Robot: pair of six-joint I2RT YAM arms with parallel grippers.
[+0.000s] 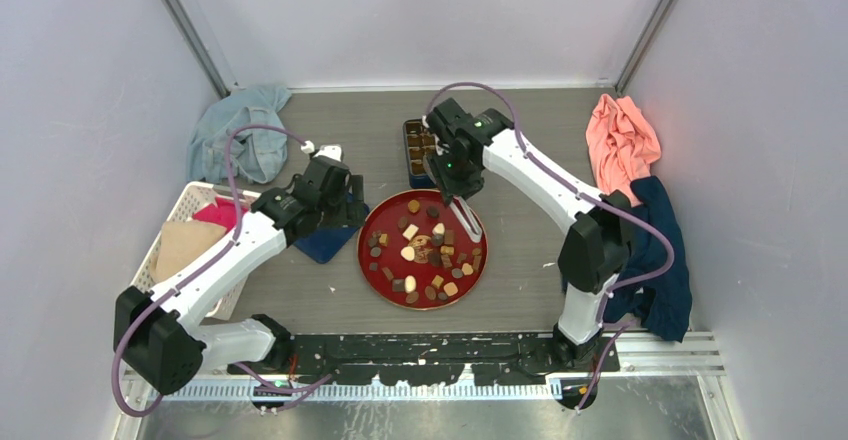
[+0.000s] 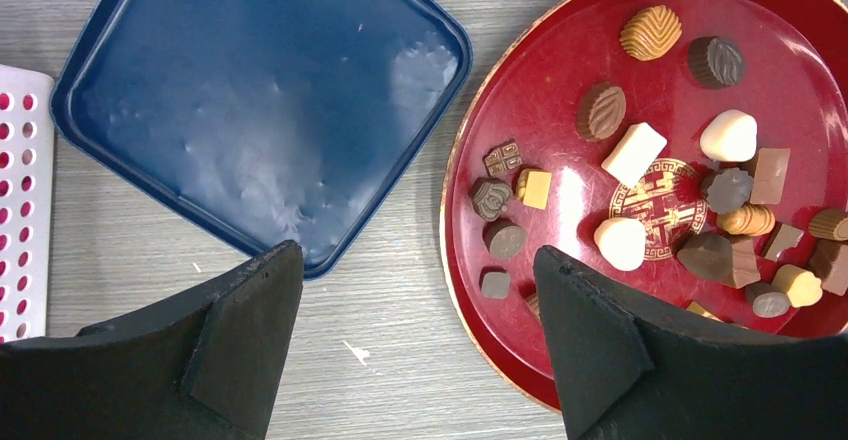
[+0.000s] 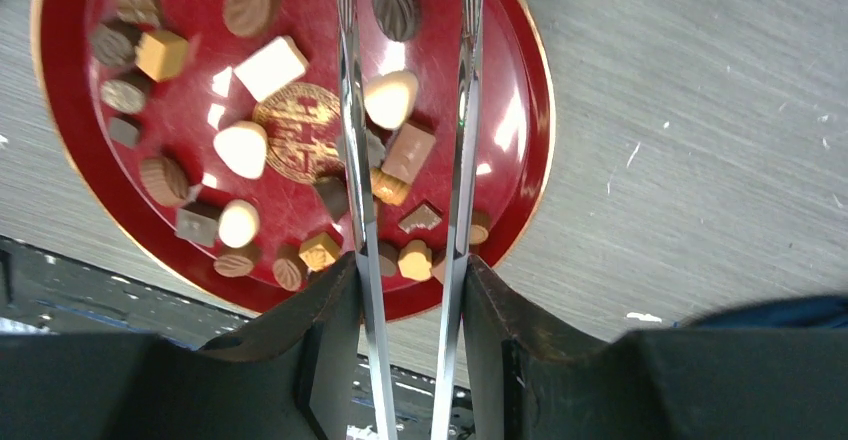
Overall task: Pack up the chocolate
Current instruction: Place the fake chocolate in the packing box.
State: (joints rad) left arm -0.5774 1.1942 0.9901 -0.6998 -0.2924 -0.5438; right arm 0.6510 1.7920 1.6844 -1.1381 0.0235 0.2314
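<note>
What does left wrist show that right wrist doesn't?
Left wrist only: the blue tray (right wrist has at most a corner sliver), a white perforated basket edge, the open left gripper. Right wrist only: metal tongs clamped in the right gripper, over the red plate. Both: that plate, its gold emblem, the loose chocolate.

I see bright, even overhead light with soft shadows. White glare sits on the red plate (image 3: 520, 130) and the blue tray (image 2: 250, 110); my right wrist view looks slightly soft.
</note>
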